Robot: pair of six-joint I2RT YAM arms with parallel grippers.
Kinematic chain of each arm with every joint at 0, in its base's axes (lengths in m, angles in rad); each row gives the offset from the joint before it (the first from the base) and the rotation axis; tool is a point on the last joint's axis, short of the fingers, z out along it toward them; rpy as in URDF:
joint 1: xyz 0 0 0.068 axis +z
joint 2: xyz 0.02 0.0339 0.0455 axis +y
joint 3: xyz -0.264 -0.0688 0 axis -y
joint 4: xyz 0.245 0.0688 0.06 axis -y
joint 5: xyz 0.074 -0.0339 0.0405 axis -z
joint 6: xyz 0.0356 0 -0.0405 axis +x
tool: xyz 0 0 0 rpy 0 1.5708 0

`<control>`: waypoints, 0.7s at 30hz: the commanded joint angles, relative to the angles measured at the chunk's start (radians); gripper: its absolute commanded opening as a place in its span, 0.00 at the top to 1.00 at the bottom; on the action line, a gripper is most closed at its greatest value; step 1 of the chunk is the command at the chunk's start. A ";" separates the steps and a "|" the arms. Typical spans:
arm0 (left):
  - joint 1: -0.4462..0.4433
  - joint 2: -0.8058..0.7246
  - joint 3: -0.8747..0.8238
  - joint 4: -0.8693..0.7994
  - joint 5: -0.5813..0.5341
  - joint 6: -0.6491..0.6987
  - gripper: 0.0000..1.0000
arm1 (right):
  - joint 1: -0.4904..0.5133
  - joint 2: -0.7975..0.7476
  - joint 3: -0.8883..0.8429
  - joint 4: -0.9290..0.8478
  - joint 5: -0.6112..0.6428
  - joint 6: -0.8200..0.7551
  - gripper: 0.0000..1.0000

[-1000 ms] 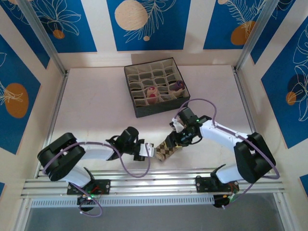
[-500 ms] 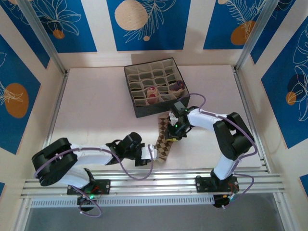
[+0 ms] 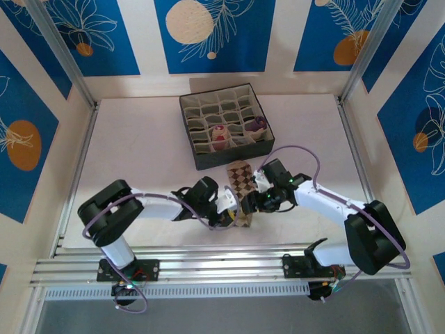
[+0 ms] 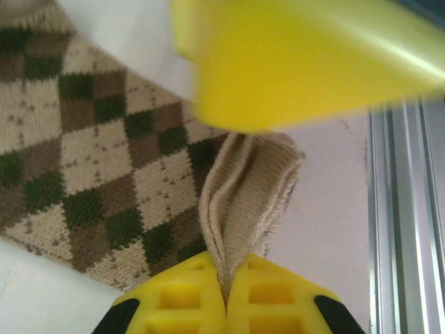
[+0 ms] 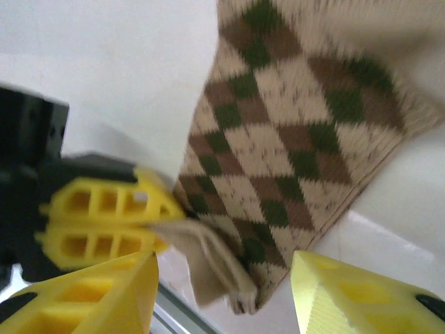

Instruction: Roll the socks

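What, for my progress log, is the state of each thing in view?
diamond-patterned sock: flat on the table, one beige edge pinched up.
left gripper: shut on the sock's beige edge.
right gripper: open, over the same end of the sock.
maroon-toed sock: rolled up, in a box compartment.
purple sock: rolled up, in another compartment.
compartment box: open-topped, holding those two socks.
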 commanded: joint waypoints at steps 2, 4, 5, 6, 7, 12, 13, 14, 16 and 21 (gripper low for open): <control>0.034 0.068 0.121 -0.159 0.095 -0.125 1.00 | 0.022 0.003 -0.026 0.050 -0.065 0.026 0.46; 0.056 0.098 0.150 -0.191 0.102 -0.184 1.00 | 0.023 0.018 -0.021 0.046 -0.051 0.027 0.46; 0.067 0.111 0.162 -0.207 0.102 -0.214 1.00 | 0.023 0.027 -0.016 0.042 -0.041 0.028 0.46; 0.074 0.125 0.177 -0.225 0.106 -0.229 1.00 | 0.023 0.038 -0.013 0.039 -0.030 0.028 0.46; 0.077 0.135 0.189 -0.239 0.109 -0.233 1.00 | 0.021 0.049 -0.008 0.035 -0.021 0.029 0.47; 0.079 0.151 0.197 -0.215 0.103 -0.248 1.00 | 0.017 0.133 0.036 -0.025 0.095 0.072 0.53; 0.077 0.149 0.193 -0.204 0.101 -0.246 1.00 | 0.012 0.148 0.044 -0.040 0.115 0.087 0.54; 0.076 0.144 0.188 -0.193 0.095 -0.244 1.00 | 0.008 0.166 0.053 -0.054 0.142 0.102 0.56; 0.077 0.131 0.174 -0.170 0.083 -0.229 0.94 | -0.003 0.196 0.074 -0.080 0.171 0.128 0.59; 0.076 0.022 0.114 -0.123 0.048 -0.084 0.86 | -0.020 0.256 0.115 -0.154 0.218 0.141 0.69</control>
